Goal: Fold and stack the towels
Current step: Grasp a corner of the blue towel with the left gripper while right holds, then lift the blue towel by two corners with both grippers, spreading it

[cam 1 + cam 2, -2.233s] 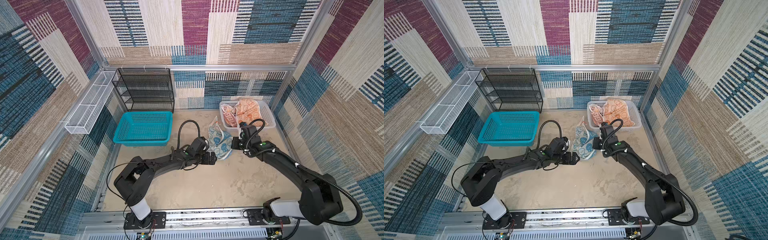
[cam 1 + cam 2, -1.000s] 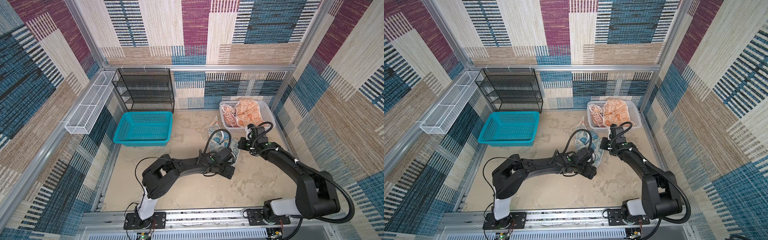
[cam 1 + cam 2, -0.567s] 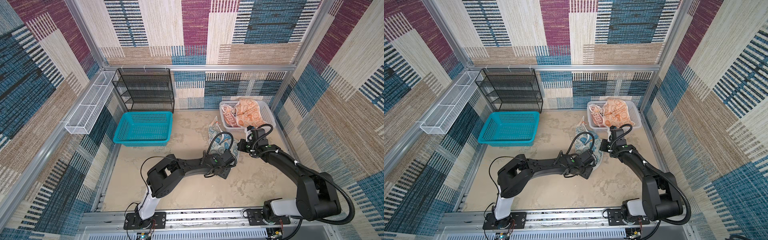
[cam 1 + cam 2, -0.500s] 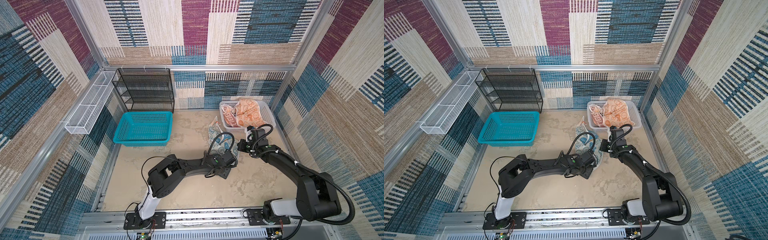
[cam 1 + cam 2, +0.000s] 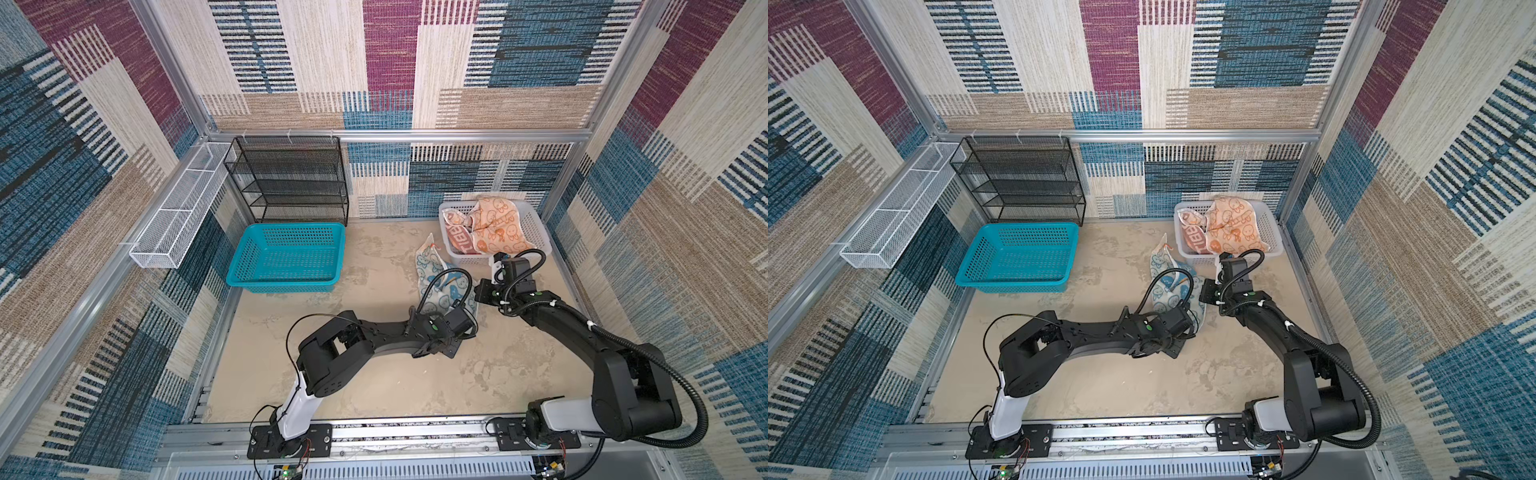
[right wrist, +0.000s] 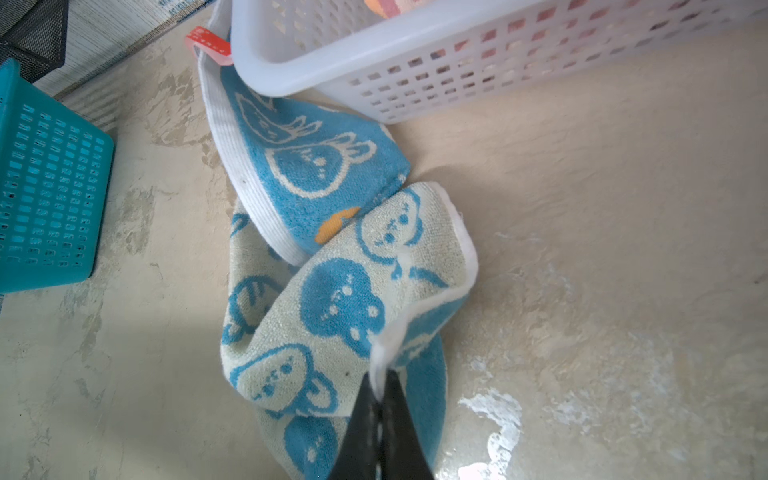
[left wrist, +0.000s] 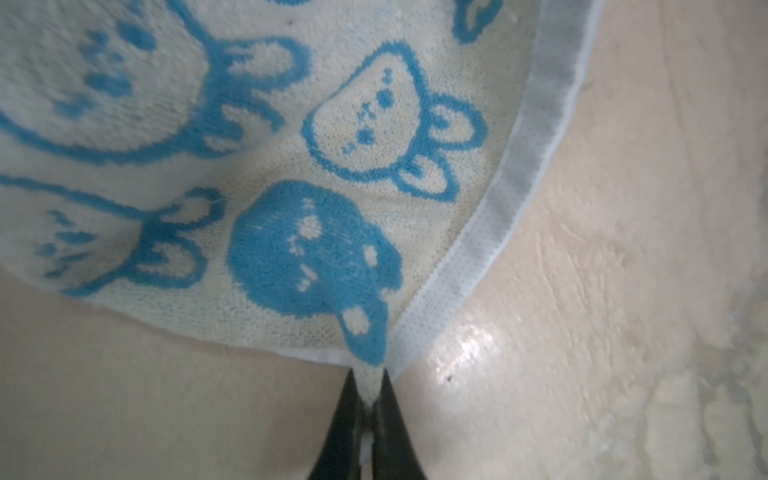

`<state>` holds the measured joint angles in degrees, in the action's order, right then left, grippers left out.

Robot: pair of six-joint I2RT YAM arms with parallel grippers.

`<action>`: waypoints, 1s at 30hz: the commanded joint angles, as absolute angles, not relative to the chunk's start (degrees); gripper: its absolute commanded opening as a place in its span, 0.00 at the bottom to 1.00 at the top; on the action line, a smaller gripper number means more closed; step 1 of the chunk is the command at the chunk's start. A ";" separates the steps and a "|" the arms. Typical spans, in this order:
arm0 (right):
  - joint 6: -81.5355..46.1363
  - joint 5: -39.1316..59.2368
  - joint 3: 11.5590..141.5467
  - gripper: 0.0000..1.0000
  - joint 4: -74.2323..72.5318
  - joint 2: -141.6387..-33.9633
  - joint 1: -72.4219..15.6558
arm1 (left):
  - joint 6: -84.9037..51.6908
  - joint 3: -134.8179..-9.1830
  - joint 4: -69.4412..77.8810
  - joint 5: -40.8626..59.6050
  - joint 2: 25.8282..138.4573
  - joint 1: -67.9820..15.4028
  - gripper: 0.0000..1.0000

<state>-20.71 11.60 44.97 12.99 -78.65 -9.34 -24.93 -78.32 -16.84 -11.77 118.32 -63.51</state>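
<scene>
Table [image 5: 374, 386]: no folded stack present. White basket [image 5: 534, 224], beyond the right tool [image 6: 380, 395]: orange towel [image 5: 494, 224] and lettered towel [image 5: 457, 241] heaped inside, unfolded. Blue-rabbit towel [image 6: 332, 299] lies crumpled between the tools. The left tool [image 7: 368, 390] is clamped on its corner, the right tool on its hem. Folding judged barely begun.

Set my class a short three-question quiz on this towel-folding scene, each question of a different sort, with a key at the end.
1. True or false: the left claw is shut on a corner of the blue-rabbit towel.
2. Where does the orange towel lie? A: in the teal basket. B: in the white basket. C: on the black rack.
3. Fill in the number: ___ towel lies on the table, outside both baskets.

Key: 1 true; 2 B; 3 one.
</scene>
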 commanded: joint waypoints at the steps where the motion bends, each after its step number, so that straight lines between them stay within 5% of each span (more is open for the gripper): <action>1: -21.02 12.40 45.28 0.00 11.58 -78.57 -9.29 | -24.91 -77.43 -24.57 -10.58 117.32 -63.17 0.00; 11: -20.36 14.30 61.23 0.00 20.58 -73.93 -12.27 | -22.36 -80.23 -31.15 -9.77 98.37 -51.71 0.00; 24: -16.61 4.98 103.74 0.00 37.58 -78.92 -27.86 | -9.73 -117.66 -53.68 -20.89 88.42 -44.03 0.00; 30: -15.10 -1.66 114.83 0.00 42.97 -79.54 -38.99 | -9.41 -128.38 -60.66 -18.53 85.86 -44.08 0.00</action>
